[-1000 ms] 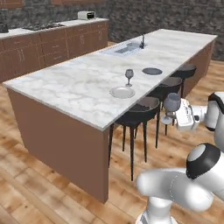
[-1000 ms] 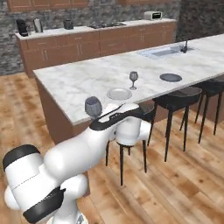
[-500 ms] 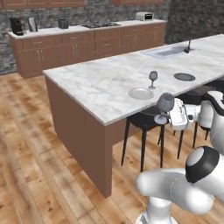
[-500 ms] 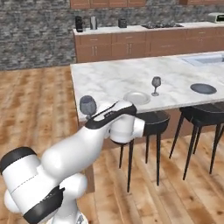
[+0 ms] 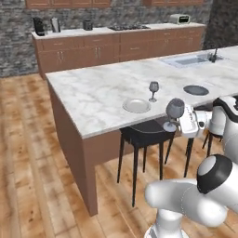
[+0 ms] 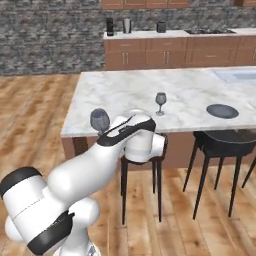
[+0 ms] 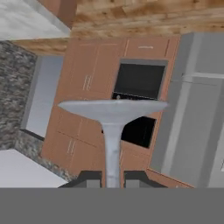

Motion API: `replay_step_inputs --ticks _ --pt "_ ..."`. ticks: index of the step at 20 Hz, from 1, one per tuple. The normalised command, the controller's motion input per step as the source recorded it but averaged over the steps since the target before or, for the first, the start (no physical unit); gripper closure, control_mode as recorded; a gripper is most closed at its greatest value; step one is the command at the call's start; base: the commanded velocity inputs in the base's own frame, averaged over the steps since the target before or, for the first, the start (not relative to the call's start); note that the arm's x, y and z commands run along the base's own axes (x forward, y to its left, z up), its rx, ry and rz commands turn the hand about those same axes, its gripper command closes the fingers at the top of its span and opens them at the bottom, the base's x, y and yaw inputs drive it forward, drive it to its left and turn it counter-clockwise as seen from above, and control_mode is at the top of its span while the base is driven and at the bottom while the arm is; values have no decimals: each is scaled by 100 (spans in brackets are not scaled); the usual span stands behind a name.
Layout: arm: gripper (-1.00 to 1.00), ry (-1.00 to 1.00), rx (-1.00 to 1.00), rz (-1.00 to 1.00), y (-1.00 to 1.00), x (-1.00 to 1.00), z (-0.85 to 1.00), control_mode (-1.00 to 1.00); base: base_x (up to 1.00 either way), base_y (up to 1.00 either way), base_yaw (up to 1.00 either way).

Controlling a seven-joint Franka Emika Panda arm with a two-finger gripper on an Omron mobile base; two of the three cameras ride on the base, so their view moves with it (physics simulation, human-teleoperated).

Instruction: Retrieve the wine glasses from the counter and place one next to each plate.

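In the left base view the counter point(image 5: 102, 93) runs from the near left corner away to the far right, a white marble slab on brown cabinets. On it, near the front edge, lies the pale plate point(image 5: 136, 105), and just to its right and a little farther back stands one wine glass point(image 5: 153, 87), upright on its foot. Farther right on the slab lies the dark plate point(image 5: 196, 90), well apart from the standing glass. A black stool point(image 5: 145, 135) sits tucked under the edge below the pale plate.

Right of the stool, off the counter and in front of its near edge, the gripper point(image 5: 179, 122) holds the second wine glass point(image 5: 175, 109) by its stem, bowl up, in the air.

In the right base view the held glass point(image 6: 100, 120) shows on the left, with the standing glass point(image 6: 160, 99) and dark plate point(image 6: 222, 111) to the right.

In the hand view the fingertips point(image 7: 89, 178) close snugly on either side of the stem of the glass point(image 7: 113, 127), its round foot spreading above them.
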Motion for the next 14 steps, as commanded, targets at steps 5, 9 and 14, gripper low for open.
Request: replay_step_inputs --ticks 5,9,14 --pt "100 0 0 0 0 0 0 100 8 -100 32" --pt "100 0 0 0 0 0 0 100 14 -100 30" --pt "100 0 0 0 0 0 0 100 20 -100 27"
